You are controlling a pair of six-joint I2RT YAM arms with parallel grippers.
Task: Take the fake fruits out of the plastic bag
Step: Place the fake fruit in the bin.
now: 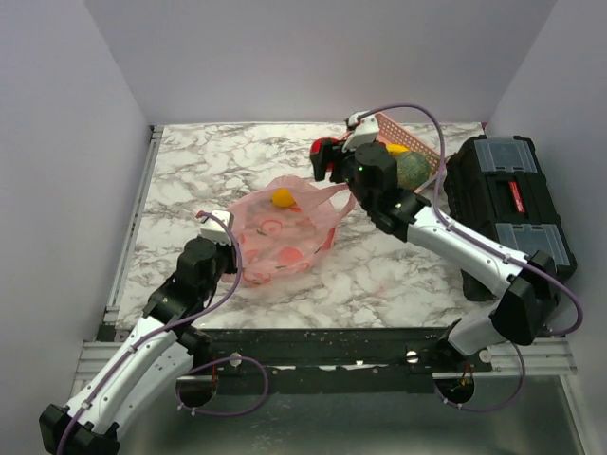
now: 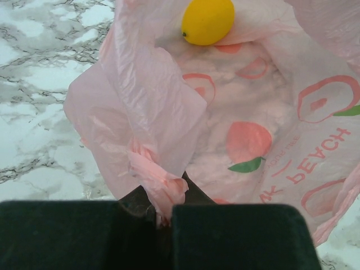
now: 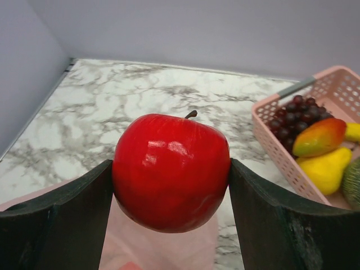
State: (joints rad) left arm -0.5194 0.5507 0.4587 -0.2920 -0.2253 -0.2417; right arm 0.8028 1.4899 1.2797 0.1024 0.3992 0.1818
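Here, right gripper (image 3: 171, 183) spread wide and clamped on the red apple (image 3: 169, 163), clear of the marble table (image 3: 112, 118), near the pink basket (image 3: 281, 143); left gripper (image 2: 164, 211) pinched tight on the plastic bag (image 2: 152, 107) at its rim; yellow fruit (image 2: 207, 21) lying in the bag's mouth

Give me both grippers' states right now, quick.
Left gripper: closed, pinching a bunched fold of the plastic bag.
Right gripper: closed on the red apple.

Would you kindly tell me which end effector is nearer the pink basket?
Right. The right end effector, holding the red apple, hangs just left of the pink basket; the left end effector pinches the plastic bag at its opposite edge, well away from it.
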